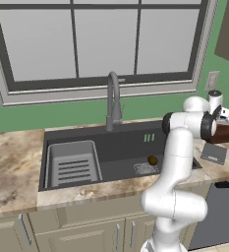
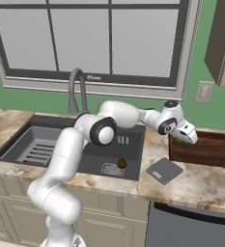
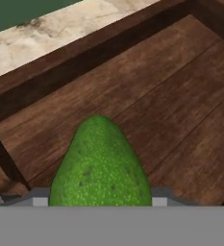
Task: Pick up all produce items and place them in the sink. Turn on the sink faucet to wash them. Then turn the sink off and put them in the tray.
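One green item (image 3: 100, 166) sits clamped in the gripper (image 2: 184, 139) over the tray (image 2: 215, 153); released high, it may roll off toward the near rim.

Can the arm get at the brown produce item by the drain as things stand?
Probably not yet: the gripper is shut on the green produce item over the tray. The brown produce item lies uncovered in the sink.

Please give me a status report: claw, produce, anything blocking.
Claw over the tray, shut on the green fruit. Brown fruit lies in the sink by the drain grate. Tray floor under the claw is bare.
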Motion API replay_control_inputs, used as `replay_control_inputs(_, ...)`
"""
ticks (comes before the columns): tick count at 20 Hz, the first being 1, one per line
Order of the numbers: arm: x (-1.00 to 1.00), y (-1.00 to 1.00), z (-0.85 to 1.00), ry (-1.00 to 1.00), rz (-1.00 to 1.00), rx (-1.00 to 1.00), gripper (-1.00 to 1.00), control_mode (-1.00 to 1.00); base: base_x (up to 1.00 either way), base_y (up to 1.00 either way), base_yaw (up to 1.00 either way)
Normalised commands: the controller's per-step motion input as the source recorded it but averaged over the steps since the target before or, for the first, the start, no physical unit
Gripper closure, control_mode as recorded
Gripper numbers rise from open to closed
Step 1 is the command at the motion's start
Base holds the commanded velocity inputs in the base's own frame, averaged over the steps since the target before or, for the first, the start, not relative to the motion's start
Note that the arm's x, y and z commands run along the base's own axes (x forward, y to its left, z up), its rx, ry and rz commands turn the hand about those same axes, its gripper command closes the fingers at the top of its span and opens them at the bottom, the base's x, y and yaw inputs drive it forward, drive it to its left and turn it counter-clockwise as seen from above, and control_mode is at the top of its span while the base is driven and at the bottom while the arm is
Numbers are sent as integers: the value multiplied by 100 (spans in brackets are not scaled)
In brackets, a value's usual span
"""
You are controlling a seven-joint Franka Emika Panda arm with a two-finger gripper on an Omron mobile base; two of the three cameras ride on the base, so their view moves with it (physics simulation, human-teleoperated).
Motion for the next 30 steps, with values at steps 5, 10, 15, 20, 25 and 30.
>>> replay_control_inputs(5,0,-3,-26,2,0,0,100,-100,0,0,0)
replay_control_inputs(10,-3,-1,-18,0,0,0,100,-100,0,0,0)
replay_control_inputs(15,-2,-1,-12,0,0,0,-100,-100,0,0,0)
replay_control_inputs(20,-26,-5,-2,0,0,0,-100,-100,0,0,0)
replay_control_inputs(25,-50,0,30,-2,0,0,-100,-100,0,0,0)
replay_control_inputs(30,-18,0,54,-2,0,0,-100,-100,0,0,0)
